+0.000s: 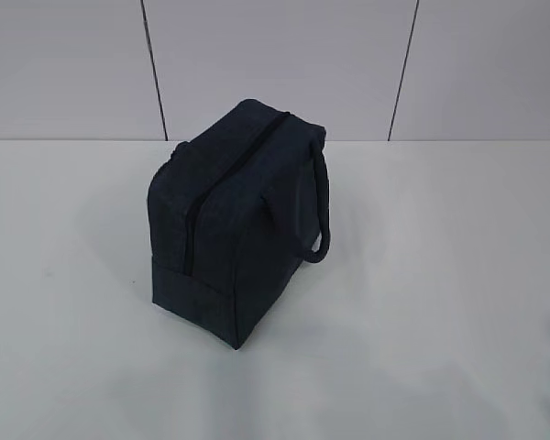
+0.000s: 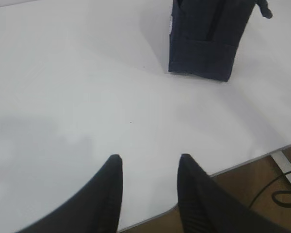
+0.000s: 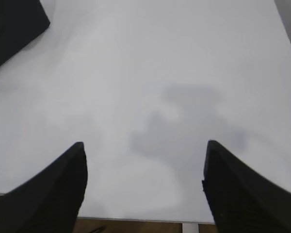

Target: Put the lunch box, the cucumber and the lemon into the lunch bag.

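The dark navy lunch bag (image 1: 234, 215) stands upright in the middle of the white table, its top zipper shut and one loop handle hanging down its right side. It also shows at the top right of the left wrist view, lunch bag (image 2: 206, 41), and as a dark corner at the top left of the right wrist view, lunch bag (image 3: 12, 26). The lunch box, the cucumber and the lemon are out of view. My left gripper (image 2: 150, 158) is open and empty, well short of the bag near the table's front edge. My right gripper (image 3: 144, 144) is open wide, empty, over bare table.
The white table (image 1: 440, 302) ends at a front edge (image 2: 242, 165) just beyond my left fingers, with brown floor and a black cable (image 2: 286, 194) below. A pale panelled wall (image 1: 275, 64) stands behind the table.
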You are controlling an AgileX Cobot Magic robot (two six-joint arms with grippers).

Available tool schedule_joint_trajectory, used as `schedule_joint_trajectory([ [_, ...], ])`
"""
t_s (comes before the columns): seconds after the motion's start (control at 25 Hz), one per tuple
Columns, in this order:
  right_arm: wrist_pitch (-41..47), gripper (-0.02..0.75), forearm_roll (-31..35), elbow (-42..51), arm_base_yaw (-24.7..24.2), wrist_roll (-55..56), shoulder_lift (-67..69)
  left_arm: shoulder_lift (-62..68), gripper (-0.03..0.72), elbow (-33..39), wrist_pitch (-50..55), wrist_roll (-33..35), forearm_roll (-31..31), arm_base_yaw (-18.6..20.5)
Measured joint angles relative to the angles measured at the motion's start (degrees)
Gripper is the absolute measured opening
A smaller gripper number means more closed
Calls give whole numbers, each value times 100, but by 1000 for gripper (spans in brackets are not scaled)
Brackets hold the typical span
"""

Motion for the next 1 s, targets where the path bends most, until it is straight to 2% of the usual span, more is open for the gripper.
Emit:
schedule_joint_trajectory([
  [0.12, 0, 580, 0, 0, -236, 0, -146, 0, 253, 0, 0, 0, 0, 508],
  [0.28, 10, 580, 0, 0, -280, 0, -267, 0, 244, 0, 0, 0, 0, 988],
  [1.0, 10, 580, 0, 0, -280, 0, -267, 0, 242, 0, 0, 0, 0, 1034],
])
